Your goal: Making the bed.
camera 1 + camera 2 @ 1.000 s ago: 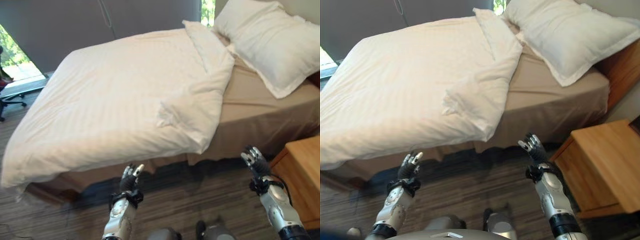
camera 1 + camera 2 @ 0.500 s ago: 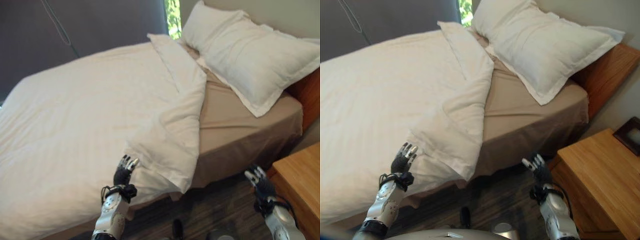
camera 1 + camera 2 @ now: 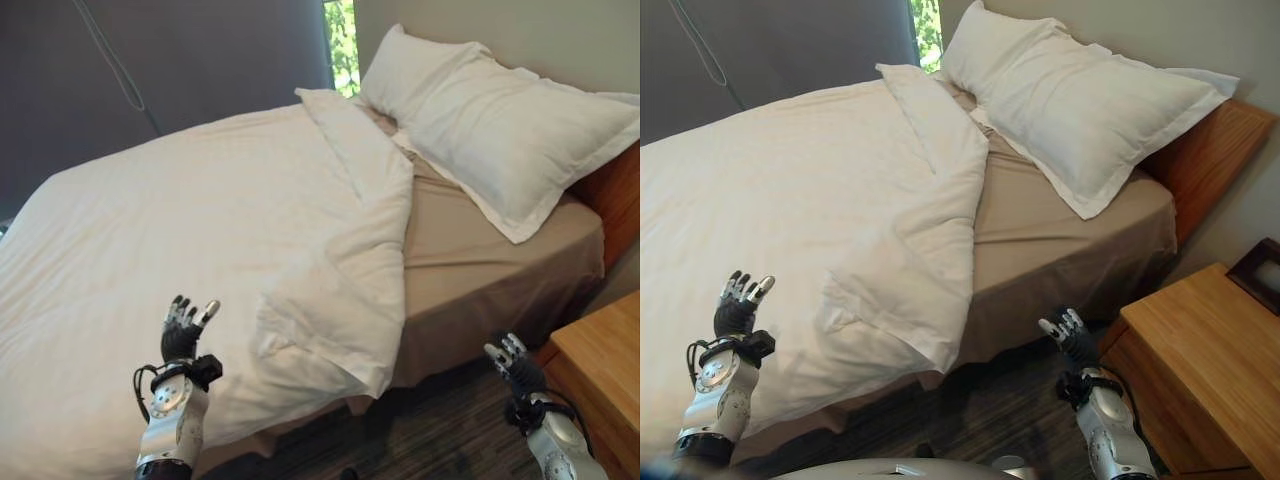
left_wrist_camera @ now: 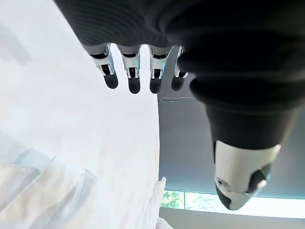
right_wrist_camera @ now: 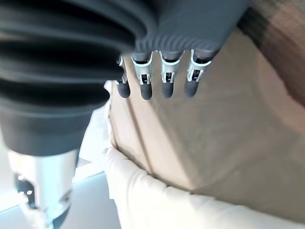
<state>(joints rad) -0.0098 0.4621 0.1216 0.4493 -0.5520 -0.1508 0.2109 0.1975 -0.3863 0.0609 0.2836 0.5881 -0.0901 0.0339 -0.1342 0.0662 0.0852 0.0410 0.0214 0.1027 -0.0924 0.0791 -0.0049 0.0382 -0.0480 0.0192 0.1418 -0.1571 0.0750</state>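
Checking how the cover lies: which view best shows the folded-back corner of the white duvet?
The left eye view: the white duvet's folded-back corner lies whole there. The right eye view matches it; the wrist views catch mere edges.

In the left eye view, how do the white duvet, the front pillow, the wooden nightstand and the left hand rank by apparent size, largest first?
1. white duvet
2. front pillow
3. wooden nightstand, cut off by the picture's edge, so its full size is unsure
4. left hand, smallest although nearest the camera

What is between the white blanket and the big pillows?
A bare strip of tan sheet lies between the blanket and the pillows, seen in both eye views.
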